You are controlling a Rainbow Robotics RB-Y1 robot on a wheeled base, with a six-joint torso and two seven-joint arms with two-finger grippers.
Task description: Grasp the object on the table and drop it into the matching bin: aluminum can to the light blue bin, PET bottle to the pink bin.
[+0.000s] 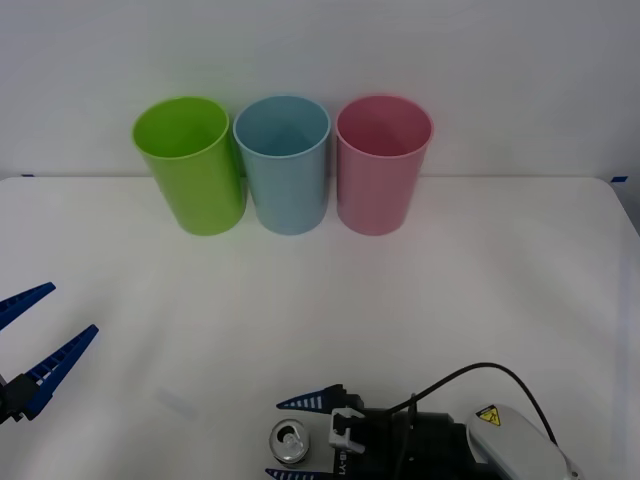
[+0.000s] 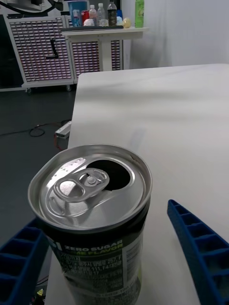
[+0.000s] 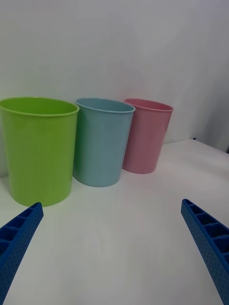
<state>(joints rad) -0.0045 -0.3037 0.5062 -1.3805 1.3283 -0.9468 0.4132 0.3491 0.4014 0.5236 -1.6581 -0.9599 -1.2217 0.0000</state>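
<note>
Jaws (image 2: 114, 252) apart — aluminum can (image 2: 93, 214) between

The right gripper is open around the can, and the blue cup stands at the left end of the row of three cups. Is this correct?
Not quite. The blue cup stands in the middle of the row, between the green cup at the left end and the pink cup; the front view shows this. The rest holds: the right gripper is open around the can.
</note>
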